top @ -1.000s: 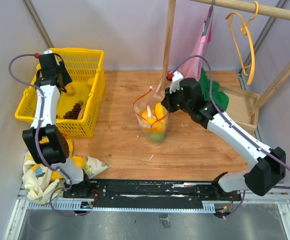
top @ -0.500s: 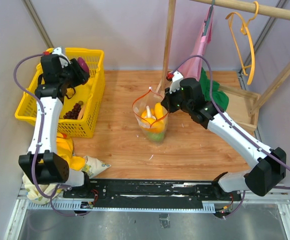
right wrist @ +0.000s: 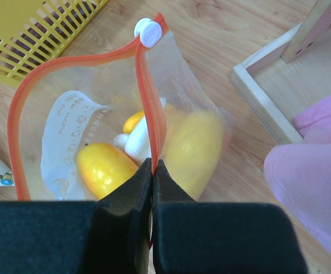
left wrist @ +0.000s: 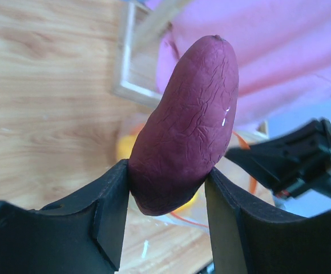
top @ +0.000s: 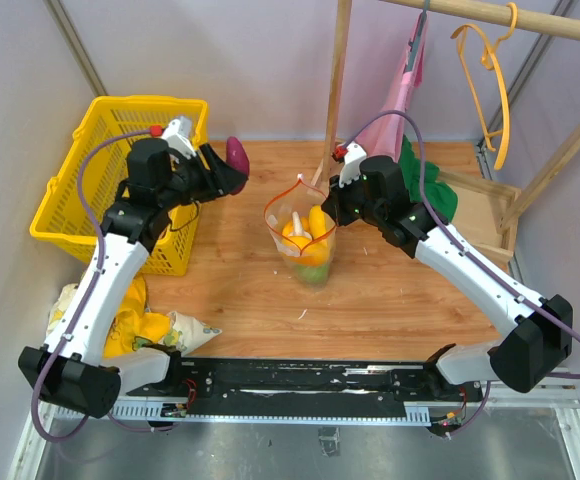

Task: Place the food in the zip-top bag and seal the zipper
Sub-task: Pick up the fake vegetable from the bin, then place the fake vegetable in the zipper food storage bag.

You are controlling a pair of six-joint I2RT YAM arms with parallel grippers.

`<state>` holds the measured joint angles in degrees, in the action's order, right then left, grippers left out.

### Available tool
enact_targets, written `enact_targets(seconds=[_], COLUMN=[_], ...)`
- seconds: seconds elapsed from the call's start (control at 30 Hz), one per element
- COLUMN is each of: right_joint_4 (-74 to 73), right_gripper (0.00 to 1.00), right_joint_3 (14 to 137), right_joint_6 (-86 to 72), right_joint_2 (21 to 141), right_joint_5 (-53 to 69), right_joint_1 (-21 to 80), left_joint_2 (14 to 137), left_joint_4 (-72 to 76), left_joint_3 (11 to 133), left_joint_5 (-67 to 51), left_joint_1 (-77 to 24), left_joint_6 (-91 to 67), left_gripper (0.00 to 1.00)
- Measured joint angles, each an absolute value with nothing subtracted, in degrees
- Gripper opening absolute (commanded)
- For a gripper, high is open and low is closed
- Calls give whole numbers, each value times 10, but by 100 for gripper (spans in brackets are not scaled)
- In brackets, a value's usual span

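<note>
My left gripper (top: 228, 172) is shut on a purple toy sweet potato (top: 236, 152), held in the air between the basket and the zip-top bag (top: 305, 250). In the left wrist view the purple food (left wrist: 188, 125) sits wedged between both fingers of the left gripper (left wrist: 166, 182). The clear bag stands open on the table with yellow food (right wrist: 105, 168) and green food (top: 312, 268) inside. My right gripper (right wrist: 153, 165) is shut on the orange-red zipper (right wrist: 148, 97) at the bag's right rim, below the white slider (right wrist: 147, 31).
A yellow mesh basket (top: 75, 190) stands at the left, with yellow and printed cream cloths (top: 185, 328) near the front left. A wooden rack post (top: 338, 80), pink cloth (top: 405, 90), green cloth (top: 432, 190) and an orange hanger (top: 495, 80) fill the back right.
My left arm rose out of the basket with the purple food and swung right toward the bag. The right arm and the bag stayed put.
</note>
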<state>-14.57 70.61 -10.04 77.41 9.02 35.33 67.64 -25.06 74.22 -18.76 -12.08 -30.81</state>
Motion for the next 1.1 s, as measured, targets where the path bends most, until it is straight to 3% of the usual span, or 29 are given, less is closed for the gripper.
enact_targets(seconds=[0.47, 0.8, 1.1], right_joint_4=[-146, -144, -144], right_gripper=[1, 1, 1], right_joint_3=[706, 699, 698], right_joint_6=[-101, -101, -101], right_joint_2=[772, 764, 764], right_joint_5=[90, 91, 90], right_joint_1=[353, 353, 353], left_joint_2=[667, 720, 740], left_joint_4=[-123, -77, -74], left_joint_3=[664, 644, 616], left_joint_5=[-129, -70, -51], left_joint_1=[-310, -372, -393], left_joint_6=[-399, -427, -440], left_gripper=[15, 22, 45])
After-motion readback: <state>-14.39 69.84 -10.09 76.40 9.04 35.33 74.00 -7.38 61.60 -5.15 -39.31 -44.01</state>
